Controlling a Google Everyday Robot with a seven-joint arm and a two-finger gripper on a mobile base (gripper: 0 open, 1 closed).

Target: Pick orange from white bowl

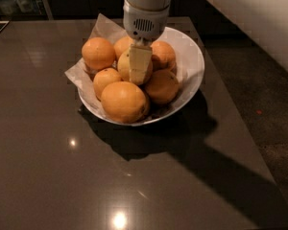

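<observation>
The white bowl (196,63) stands on the dark table, lined with crumpled white paper (103,27) and holding several orange fruits. The orange (123,64), paler and yellowish, sits in the middle of the pile. My gripper (138,74) reaches straight down into the bowl and is shut on this orange. One pale finger (140,61) lies flat against the orange's front; the other finger is hidden behind it. The orange still rests among the other fruits.
Brighter fruits surround the held one: one at the back left (98,53), one at the front (125,101), one at the right (162,86). The glossy dark table (62,176) ends at the right, with dark floor (264,119) beyond.
</observation>
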